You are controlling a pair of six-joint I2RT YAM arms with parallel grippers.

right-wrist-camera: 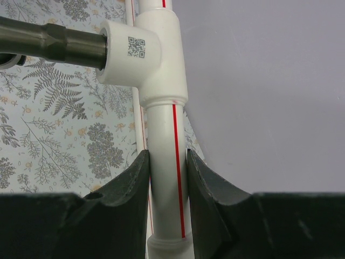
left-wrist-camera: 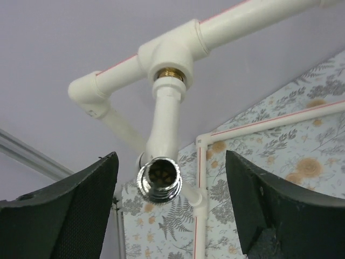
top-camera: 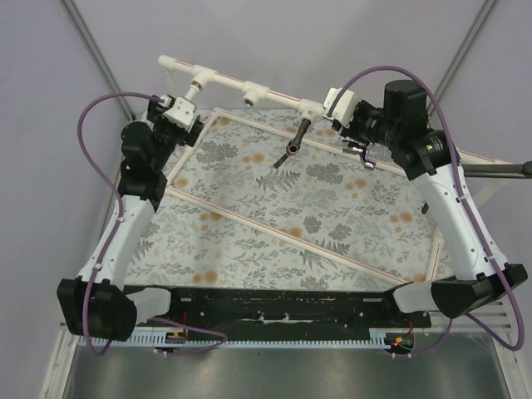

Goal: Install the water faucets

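The white plastic faucet (left-wrist-camera: 164,116) hangs from the left tee (left-wrist-camera: 170,51) of the white pipe frame, brass thread at the joint. Its chrome-ringed outlet (left-wrist-camera: 159,181) points at the camera. My left gripper (left-wrist-camera: 172,210) is open, its jaws wide on either side of that outlet and touching nothing. In the top view it sits at the left tee (top-camera: 189,104). My right gripper (right-wrist-camera: 168,178) is shut on the red-striped pipe (right-wrist-camera: 167,135) just below the right tee (right-wrist-camera: 156,48). A dark metal spout (right-wrist-camera: 54,40) sticks out of that tee over the mat (top-camera: 291,143).
A small shiny chrome piece (top-camera: 363,158), perhaps the chrome faucet, hangs from the back pipe by my right gripper. Thin white red-striped pipes (top-camera: 283,233) cross the mat. A middle tee (top-camera: 252,90) sits on the back pipe. Purple cables loop above both arms.
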